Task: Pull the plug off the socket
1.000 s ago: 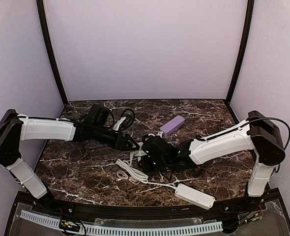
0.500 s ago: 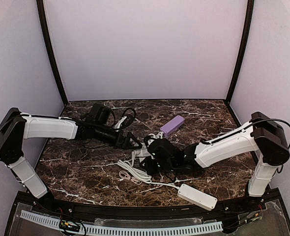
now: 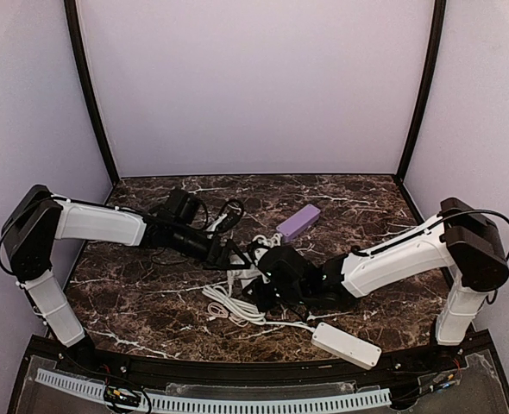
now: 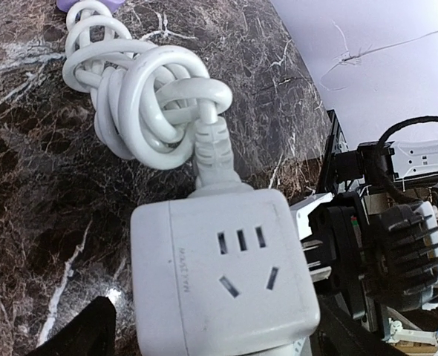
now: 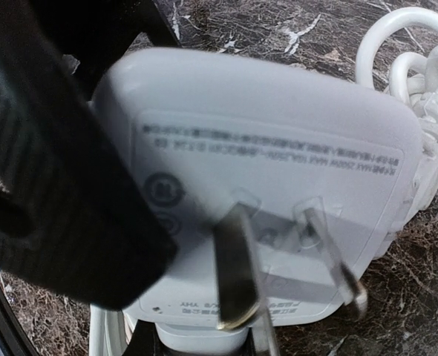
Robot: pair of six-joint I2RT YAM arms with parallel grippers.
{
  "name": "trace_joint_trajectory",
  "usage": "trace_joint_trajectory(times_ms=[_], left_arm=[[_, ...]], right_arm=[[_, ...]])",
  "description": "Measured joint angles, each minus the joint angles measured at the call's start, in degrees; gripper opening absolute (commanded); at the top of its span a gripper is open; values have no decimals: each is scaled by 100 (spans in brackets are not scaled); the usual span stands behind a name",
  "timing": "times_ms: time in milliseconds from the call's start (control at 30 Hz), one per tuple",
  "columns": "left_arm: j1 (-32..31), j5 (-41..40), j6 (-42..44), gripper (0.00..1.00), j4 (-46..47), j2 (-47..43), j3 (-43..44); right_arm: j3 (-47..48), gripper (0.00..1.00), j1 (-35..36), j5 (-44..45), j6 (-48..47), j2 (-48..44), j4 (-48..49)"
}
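The socket point(image 4: 226, 274), a white cube, fills the bottom of the left wrist view. The white plug point(image 4: 215, 159) sits in its far face, and its thick cord point(image 4: 145, 89) lies coiled behind it. My left gripper point(image 3: 235, 256) is open, with a dark finger point(image 4: 82, 334) left of the cube and a gap between them; the other finger is at the cube's right. My right gripper point(image 3: 267, 278) is against the cube's pronged face point(image 5: 263, 193). A black part point(image 5: 63, 222) blocks the view, so its jaws are hidden. The socket point(image 3: 248, 270) sits between both grippers.
The long white power strip point(image 3: 346, 344) lies near the front edge, and its cord loops point(image 3: 229, 302) run on the marble table point(image 3: 134, 293) towards the cube. A purple box point(image 3: 298, 221) lies behind the grippers. A black cable bundle point(image 3: 224, 211) sits by the left arm.
My left gripper has come down a little. My right gripper has shifted slightly right. The power strip and cord loops have slid a little.
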Motion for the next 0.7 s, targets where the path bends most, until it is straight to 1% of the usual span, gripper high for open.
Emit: trace_joint_trajectory(times_ms=[100,167,467,700], left_arm=[[0,28,-24,80,2,44,2],[0,35,-24,75,2,63,2],[-2,225,-101,43,50,116,33],[-4,243,-79,28,39,129,33]], right_arm=[[0,0,13,11,-55,0,9],[0,0,20,13,-83,0,15],[0,0,31,35,-229,0,-37],[-101,0,31,61,-509,-13,66]])
